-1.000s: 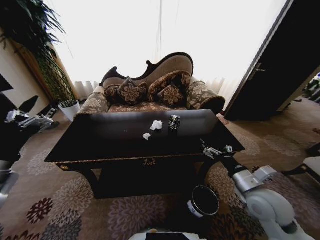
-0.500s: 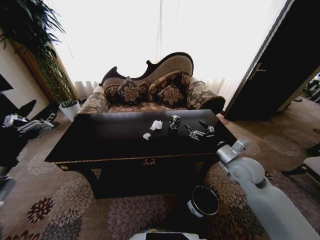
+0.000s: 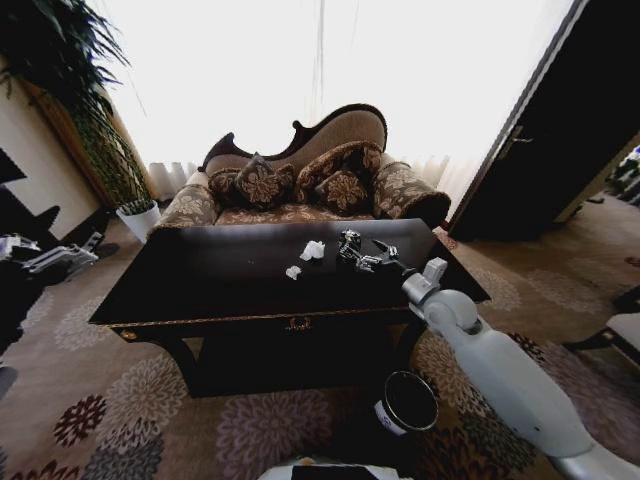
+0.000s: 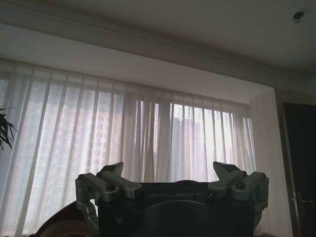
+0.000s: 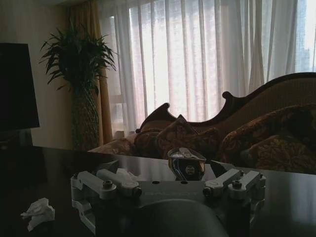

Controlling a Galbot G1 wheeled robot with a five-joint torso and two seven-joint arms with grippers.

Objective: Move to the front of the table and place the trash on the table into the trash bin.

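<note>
- Trash: one crushed drink can (image 3: 349,243), dark and patterned, standing toward the far right of the table (image 3: 200,290); two crumpled white paper wads, the larger (image 3: 313,250) just left of the can, the smaller (image 3: 293,272) nearer the front edge.
- Right pincer (image 3: 360,257): reached out low over the table, its fingers spread apart, nothing between them, the can close in front; in the right wrist view the can (image 5: 186,163) sits right of centre in the gap.
- Step in hand, judged: approach for a grasp on the can. Done well, it calls for getting the can centred between the fingers, advancing until both flank its body, then closing gently; a crushed can is light and may tip or slide on the glossy surface if nudged by one finger first.
- Risk, judged: the larger wad lies near the can and could be brushed aside.
- Left pincer (image 3: 60,255): held off to the left of the table, fingers spread apart, idle.
- Trash bin (image 3: 404,403): small round black bucket with a white label, on the carpet before the table's right front corner; interior dark, contents cannot be told.
</note>
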